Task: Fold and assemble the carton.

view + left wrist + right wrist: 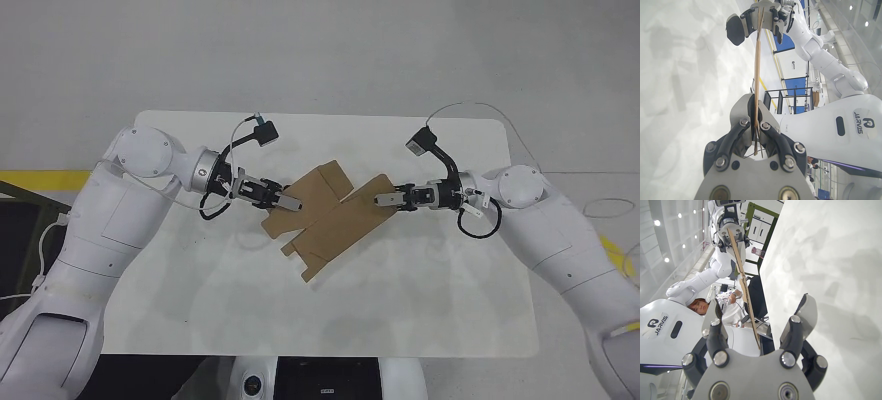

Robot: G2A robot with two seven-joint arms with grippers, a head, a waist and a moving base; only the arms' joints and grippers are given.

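Note:
A flat, unfolded brown carton (325, 215) hangs over the middle of the white table (200, 300), stretched between both arms. My left gripper (290, 202) is shut on the carton's left edge. In the left wrist view the cardboard (757, 72) runs edge-on out of the clamped left gripper (754, 100) toward the right gripper (762, 20). My right gripper (382, 199) is at the carton's right edge. In its own view the right gripper (761, 308) stands wide open, with the carton's edge (745, 291) between the fingers and touching neither.
The table top around and below the carton is bare white surface. Its rounded edges lie well outside both grippers. A yellow floor strip (40, 180) and a dark bin (15, 225) sit beyond the table's left side.

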